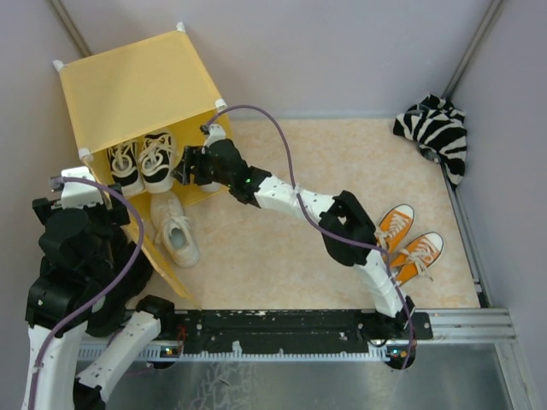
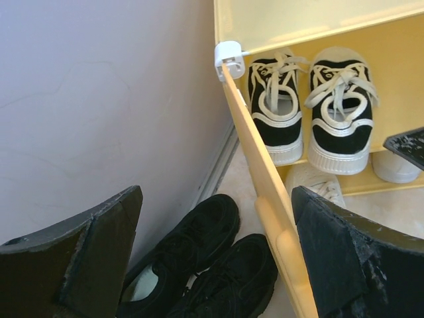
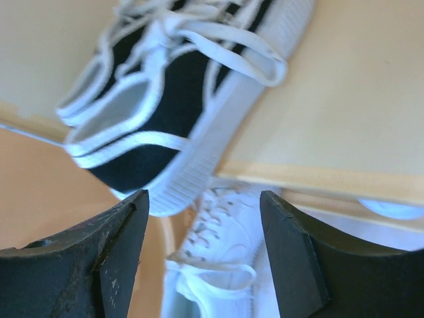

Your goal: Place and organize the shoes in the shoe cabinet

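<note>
Black-and-white pair (image 1: 142,161) shelved just ahead of our released right gripper (image 1: 183,165); white shoe (image 1: 175,229) below it, orange pair (image 1: 408,241) behind remain.

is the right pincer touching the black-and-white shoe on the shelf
Apart. The right wrist view shows the open right pincer with empty space between its fingers and the black-and-white shoe.

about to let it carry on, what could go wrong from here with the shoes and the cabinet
The black-and-white shoes sit at the shelf's front edge, heels overhanging; the open right gripper right beside them could knock one off. The white shoe lies on the floor by the cabinet door, which the left gripper straddles, so swinging it may trap the shoe.
</note>
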Motion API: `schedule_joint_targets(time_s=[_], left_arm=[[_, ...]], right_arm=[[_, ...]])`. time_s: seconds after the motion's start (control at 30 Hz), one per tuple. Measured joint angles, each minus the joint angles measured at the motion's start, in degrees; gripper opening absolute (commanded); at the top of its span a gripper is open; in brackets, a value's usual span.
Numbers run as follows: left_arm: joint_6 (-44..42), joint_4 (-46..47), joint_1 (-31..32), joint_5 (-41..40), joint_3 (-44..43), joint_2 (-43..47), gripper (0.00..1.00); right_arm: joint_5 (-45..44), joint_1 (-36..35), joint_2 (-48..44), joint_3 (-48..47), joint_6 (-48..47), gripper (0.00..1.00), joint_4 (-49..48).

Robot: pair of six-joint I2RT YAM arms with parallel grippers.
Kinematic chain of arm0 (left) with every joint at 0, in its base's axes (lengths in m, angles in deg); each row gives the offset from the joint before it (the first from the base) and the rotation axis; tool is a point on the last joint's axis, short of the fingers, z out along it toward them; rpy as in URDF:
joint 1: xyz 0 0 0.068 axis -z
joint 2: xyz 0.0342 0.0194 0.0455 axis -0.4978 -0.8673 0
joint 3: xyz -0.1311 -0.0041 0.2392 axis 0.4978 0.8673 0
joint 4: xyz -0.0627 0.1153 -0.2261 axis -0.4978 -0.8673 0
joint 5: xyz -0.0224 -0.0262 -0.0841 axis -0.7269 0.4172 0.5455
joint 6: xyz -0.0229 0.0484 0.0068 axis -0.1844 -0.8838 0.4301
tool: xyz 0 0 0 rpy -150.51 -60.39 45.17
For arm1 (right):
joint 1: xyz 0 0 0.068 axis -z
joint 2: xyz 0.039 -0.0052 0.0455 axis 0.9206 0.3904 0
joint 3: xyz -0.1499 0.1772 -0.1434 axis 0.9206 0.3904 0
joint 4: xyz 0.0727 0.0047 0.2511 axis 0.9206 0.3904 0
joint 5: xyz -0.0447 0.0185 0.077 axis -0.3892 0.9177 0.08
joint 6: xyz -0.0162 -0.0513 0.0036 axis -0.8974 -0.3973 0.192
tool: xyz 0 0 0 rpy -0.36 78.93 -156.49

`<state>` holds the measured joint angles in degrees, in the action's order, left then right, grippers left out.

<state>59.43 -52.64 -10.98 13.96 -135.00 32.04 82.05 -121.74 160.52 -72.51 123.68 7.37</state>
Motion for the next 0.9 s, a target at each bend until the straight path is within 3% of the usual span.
schedule_joint_targets(time_s=[0.23,0.37,0.53,0.9], left_arm=[[0.4,-0.3,0.0,-2.3,-0.1,-0.3,0.99],[0.7,0.0,0.0,-2.9,-0.1,-1.3,0.99],[0.8,0.7,0.0,-3.3,0.3,-2.0,0.99],[-0.6,3.7,0.0,-3.5,2.4,-0.2,0.99]], right_arm=[[-8.3,-1.4,-2.0,3.4,-4.4,0.68,8.1],[-9.1,-1.4,-4.1,7.4,-6.8,0.65,7.9],[-4.0,-1.3,-6.4,11.1,-8.4,0.46,3.3],[7.1,-2.8,-3.8,3.9,-7.8,0.41,-0.8]])
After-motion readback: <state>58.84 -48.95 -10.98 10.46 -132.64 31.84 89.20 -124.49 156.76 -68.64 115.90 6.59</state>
